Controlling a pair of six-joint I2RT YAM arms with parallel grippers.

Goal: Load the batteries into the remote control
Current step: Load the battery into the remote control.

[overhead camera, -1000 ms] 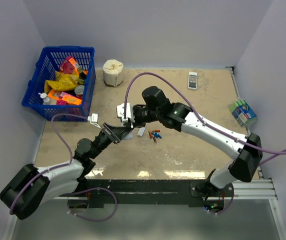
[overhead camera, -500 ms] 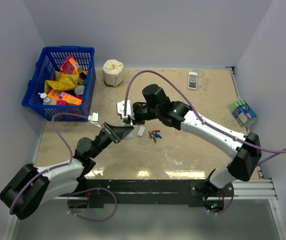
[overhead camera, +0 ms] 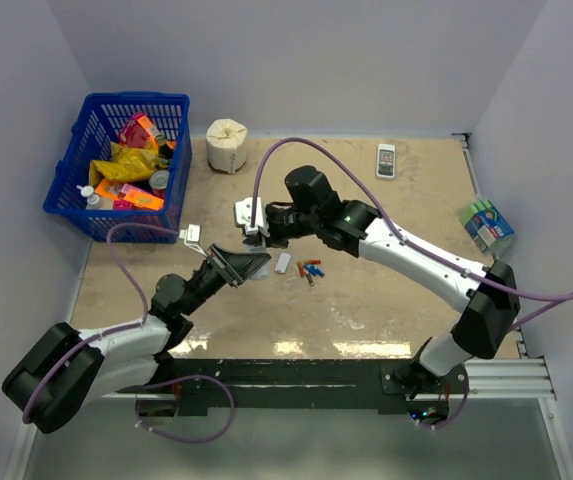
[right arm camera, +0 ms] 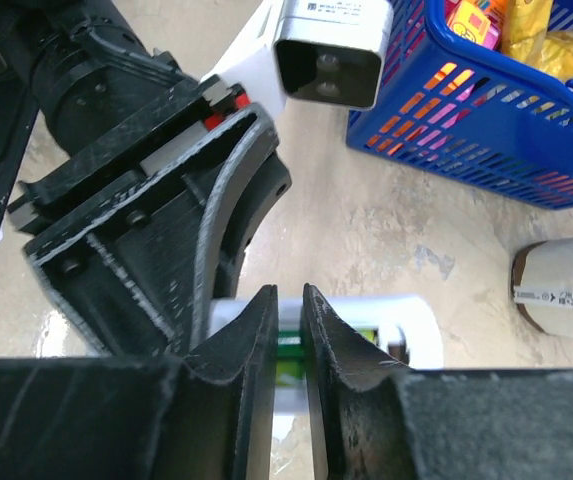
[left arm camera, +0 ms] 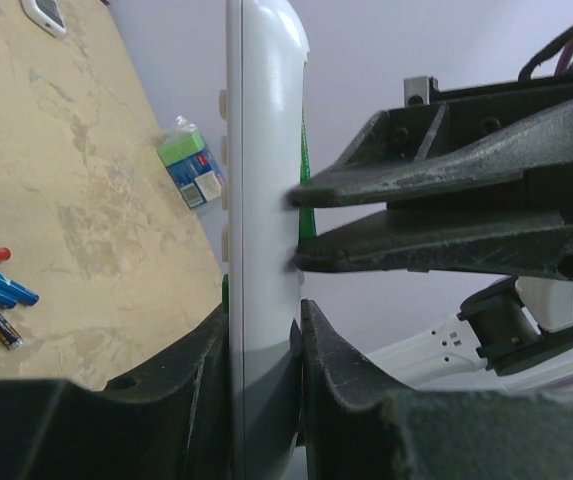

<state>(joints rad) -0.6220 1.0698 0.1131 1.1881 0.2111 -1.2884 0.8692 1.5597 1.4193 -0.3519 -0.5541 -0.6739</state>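
So the left gripper is clamped on the slim silver-white plastic remote control, holding it up off the beige table. The right gripper is empty, its fingers closing at a tiny green cylinder battery in the remote's open slot. The loose red, blue and orange batteries lie at its 3 o'clock.

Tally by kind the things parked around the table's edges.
blue basket: 1
paper roll: 1
white handset: 1
green pack: 1
Total: 4
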